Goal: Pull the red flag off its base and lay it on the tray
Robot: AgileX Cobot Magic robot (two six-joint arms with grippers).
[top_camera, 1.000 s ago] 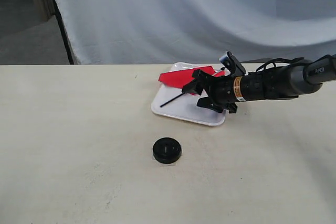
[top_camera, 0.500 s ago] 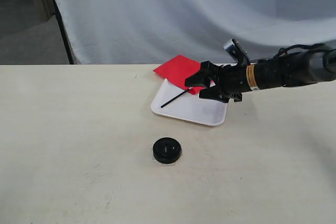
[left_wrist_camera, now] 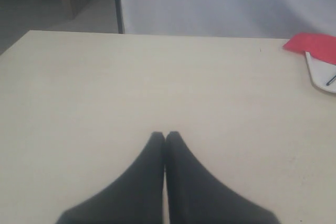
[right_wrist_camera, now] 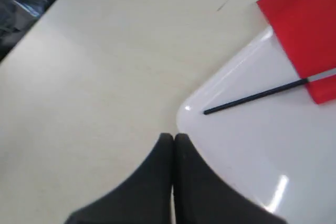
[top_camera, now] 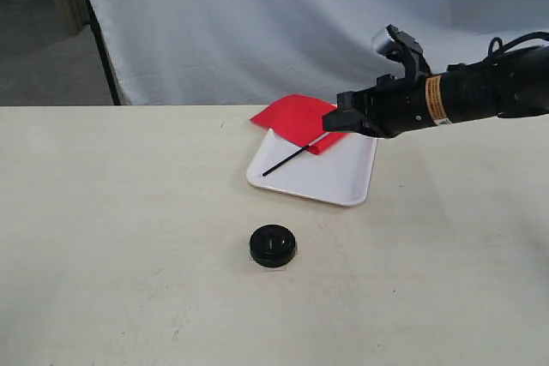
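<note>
Setting: pale bench (top_camera: pixel 129 255), draped grey-white backdrop (top_camera: pixel 300 23).

Right fingers (right_wrist_camera: pixel 155 187): pressed together, holding nothing, raised above the far rim of the tray (top_camera: pixel 339 184).

Red flag (top_camera: pixel 296 117): flat on the tray and free of the fingers, lying below them and off toward the tray's left. Its stick (top_camera: pixel 287 161) slants from the tray's near-left part to its far side, and the cloth spills over the far rim.

Base (top_camera: pixel 273 245): on the bench, nearer the camera than the tray's near rim, nothing in it.

Left fingers (left_wrist_camera: pixel 144 182): closed, empty, well to the tray's left.

Judgement: the laying looks complete. The right arm is nearer and should back away without crossing the stick's line.
</note>
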